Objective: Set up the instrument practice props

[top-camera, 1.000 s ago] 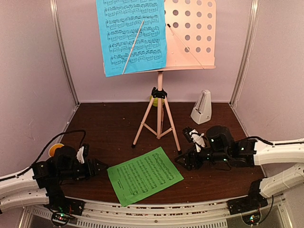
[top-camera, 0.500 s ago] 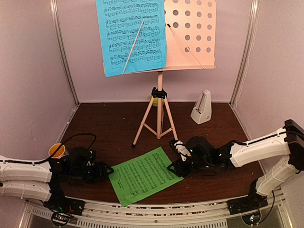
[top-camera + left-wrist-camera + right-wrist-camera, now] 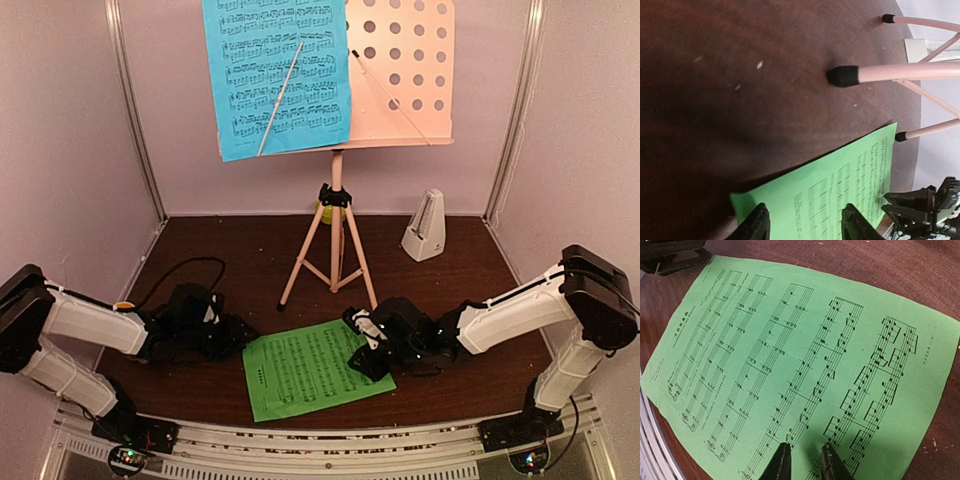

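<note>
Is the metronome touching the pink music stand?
Apart. The top external view shows bare table between the metronome and the pink music stand, including its nearest leg.

Smooth white tubular shells cover the left arm (image 3: pixel 90 325) and right arm (image 3: pixel 510 312), linked by chunky black joint housings. A thin black cable (image 3: pixel 180 268) loops off the left wrist. The black base mounts (image 3: pixel 128 440) carry tiny green and red lights. The right claw (image 3: pixel 805 462) has slim dark fingers, the left claw (image 3: pixel 804 225) broader black ones

Dark brown table (image 3: pixel 250 260), pale lilac walls (image 3: pixel 60 150), lime-green bowl (image 3: pixel 318 213) mostly hidden at the back
</note>
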Controlling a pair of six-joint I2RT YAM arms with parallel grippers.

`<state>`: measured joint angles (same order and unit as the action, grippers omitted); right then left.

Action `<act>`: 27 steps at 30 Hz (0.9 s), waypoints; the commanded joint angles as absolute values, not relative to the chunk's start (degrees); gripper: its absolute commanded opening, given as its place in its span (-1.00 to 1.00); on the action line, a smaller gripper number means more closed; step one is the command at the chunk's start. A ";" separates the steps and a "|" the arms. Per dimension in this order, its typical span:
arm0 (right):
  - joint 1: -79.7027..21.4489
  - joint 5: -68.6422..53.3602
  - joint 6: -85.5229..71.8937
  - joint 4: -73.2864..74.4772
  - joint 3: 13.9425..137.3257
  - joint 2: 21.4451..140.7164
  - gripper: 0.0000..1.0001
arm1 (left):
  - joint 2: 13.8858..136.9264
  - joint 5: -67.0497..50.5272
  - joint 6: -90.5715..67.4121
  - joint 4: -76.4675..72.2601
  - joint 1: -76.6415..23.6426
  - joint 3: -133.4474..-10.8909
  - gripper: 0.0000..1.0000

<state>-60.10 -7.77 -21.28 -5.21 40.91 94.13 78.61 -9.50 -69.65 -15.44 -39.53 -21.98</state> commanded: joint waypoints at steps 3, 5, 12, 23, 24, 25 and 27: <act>-60.47 -7.55 -22.85 -7.02 44.25 96.98 -0.56 | 87.17 -17.04 -61.09 -23.07 -34.54 -30.56 0.01; -60.53 -7.18 -23.47 -7.12 45.30 98.09 -0.57 | 87.13 -17.29 -59.54 -20.86 -34.05 -32.17 0.02; -60.96 -7.89 -23.80 -8.26 48.51 102.04 -0.59 | 72.36 -11.62 -61.82 -9.53 -36.27 -24.96 0.11; -61.04 -6.05 -27.29 -8.57 54.17 110.28 -0.71 | 54.91 -13.32 -72.41 2.38 -47.93 -14.23 0.18; -61.00 -5.82 -27.70 -8.41 54.77 110.98 -0.72 | 54.22 -13.89 -74.72 2.32 -48.73 -13.34 0.18; -60.94 -5.42 -28.06 -8.13 55.29 111.53 -0.73 | 53.30 -14.18 -75.97 2.50 -49.34 -12.59 0.18; -60.79 -3.90 -28.96 -7.36 56.10 112.31 -0.75 | 51.28 -14.15 -78.14 3.34 -50.56 -11.17 0.18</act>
<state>-60.88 -7.20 -26.28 -9.87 54.85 109.40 54.54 -12.93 -71.07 1.69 -48.42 -13.74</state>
